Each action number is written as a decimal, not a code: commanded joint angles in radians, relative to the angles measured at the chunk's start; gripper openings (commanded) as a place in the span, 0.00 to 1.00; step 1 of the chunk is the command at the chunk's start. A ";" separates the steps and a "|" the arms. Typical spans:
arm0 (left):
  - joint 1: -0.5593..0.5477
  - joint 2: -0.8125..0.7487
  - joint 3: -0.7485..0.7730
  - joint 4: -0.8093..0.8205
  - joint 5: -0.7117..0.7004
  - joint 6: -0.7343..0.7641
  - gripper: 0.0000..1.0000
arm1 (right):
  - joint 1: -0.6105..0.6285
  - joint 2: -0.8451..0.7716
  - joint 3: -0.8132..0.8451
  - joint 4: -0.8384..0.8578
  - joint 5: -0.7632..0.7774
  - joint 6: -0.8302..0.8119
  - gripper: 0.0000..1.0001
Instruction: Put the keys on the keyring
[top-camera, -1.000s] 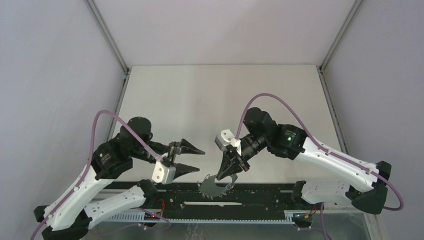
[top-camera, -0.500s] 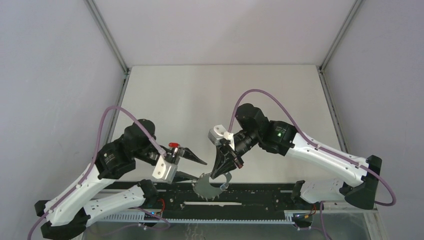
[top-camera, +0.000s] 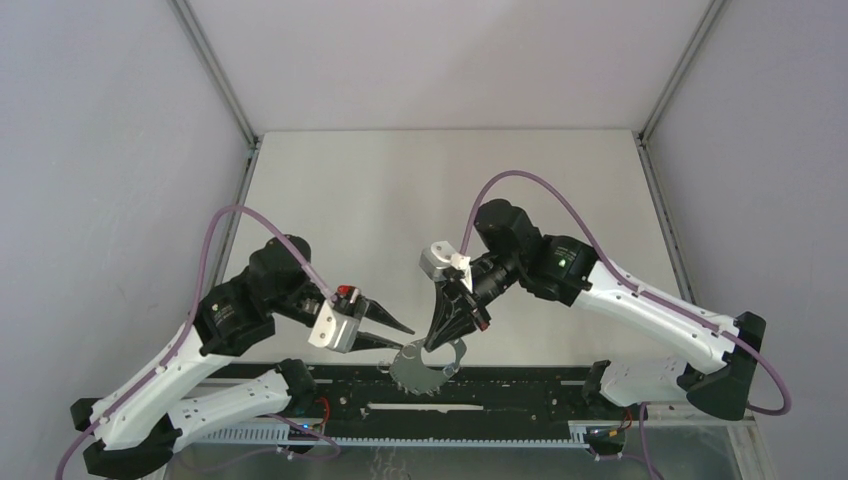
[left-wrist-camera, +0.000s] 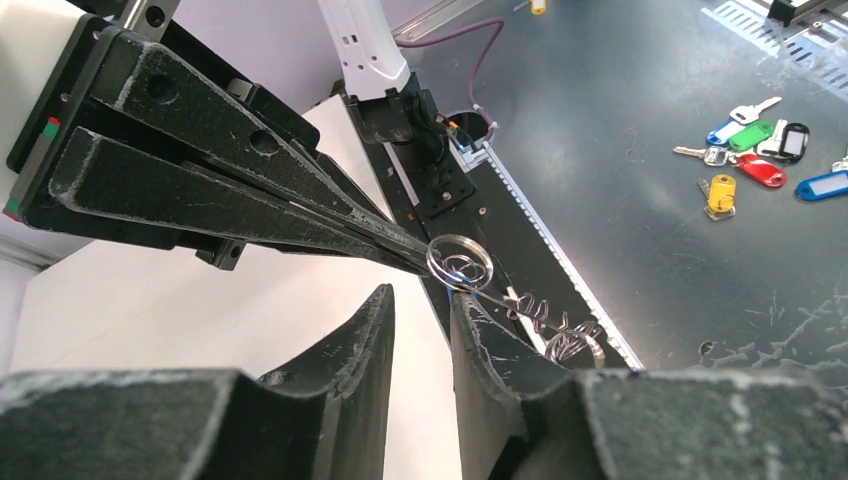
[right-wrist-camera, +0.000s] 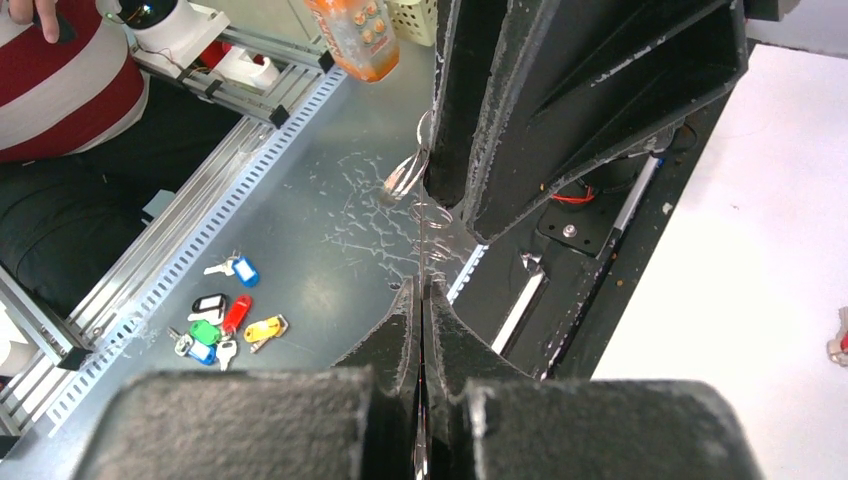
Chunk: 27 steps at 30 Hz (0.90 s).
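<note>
The keyring (top-camera: 420, 368), a thin grey ring with small loops on its rim, hangs over the table's near edge. My right gripper (top-camera: 432, 345) points nearly level and is shut on its top edge; the right wrist view shows the wire pinched edge-on (right-wrist-camera: 422, 285). My left gripper (top-camera: 405, 338) reaches in from the left, open, with a narrow gap (left-wrist-camera: 422, 295) and nothing between the fingers. Its right fingertip touches the keyring (left-wrist-camera: 572, 340), where a speck of blue shows; I cannot tell if that is a key. A small red thing (top-camera: 347, 291), possibly the red key, shows beside the left gripper's body.
A black rail (top-camera: 520, 385) runs along the near edge under the ring. Below it, on the dark floor, lies a bunch of coloured key tags (left-wrist-camera: 760, 150). An orange bottle (right-wrist-camera: 350, 35) and a person in a striped shirt (right-wrist-camera: 60, 90) are beyond the floor.
My left gripper has swung right up to the ring and its jaws have narrowed. The right gripper has shifted a little left with the ring.
</note>
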 joint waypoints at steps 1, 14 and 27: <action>-0.006 -0.007 -0.009 0.038 0.031 -0.031 0.32 | -0.034 -0.001 0.041 0.011 0.033 0.009 0.00; -0.006 -0.013 0.019 -0.051 0.024 0.028 0.28 | -0.054 -0.001 0.057 -0.035 0.105 0.001 0.00; -0.005 -0.050 0.036 0.005 -0.273 -0.136 0.80 | -0.002 -0.048 0.085 -0.112 0.443 -0.049 0.00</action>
